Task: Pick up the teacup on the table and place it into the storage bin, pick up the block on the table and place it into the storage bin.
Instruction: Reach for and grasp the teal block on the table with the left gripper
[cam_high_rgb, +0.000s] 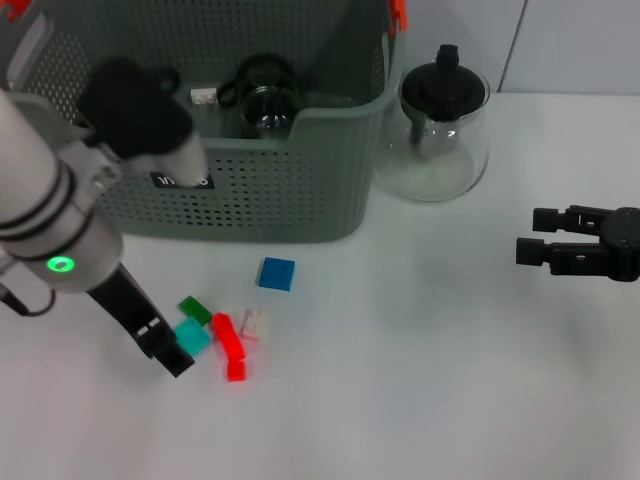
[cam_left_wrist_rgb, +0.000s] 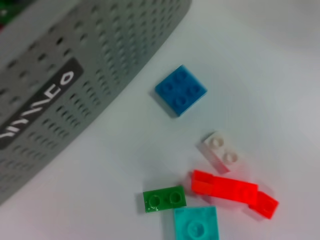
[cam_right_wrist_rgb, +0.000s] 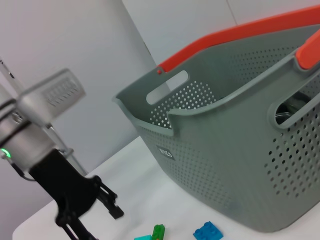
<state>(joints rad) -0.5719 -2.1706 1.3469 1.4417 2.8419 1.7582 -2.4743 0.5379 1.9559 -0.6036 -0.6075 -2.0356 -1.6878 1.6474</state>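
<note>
Left pincer (cam_high_rgb: 172, 352) spread above and beside square cyan studded block (cam_high_rgb: 191, 336); right pincer (cam_high_rgb: 533, 236) spread.

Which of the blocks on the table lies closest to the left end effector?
The turquoise block: it sits right at the left end effector, beside the green block and the red blocks. The blue block lies farthest off.

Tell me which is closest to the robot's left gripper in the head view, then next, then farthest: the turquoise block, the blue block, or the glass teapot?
Starting from the left gripper:
1. The turquoise block, right at the fingertips.
2. The blue block, farther along the table toward the storage bin.
3. The glass teapot, far off beside the bin's right end.
</note>
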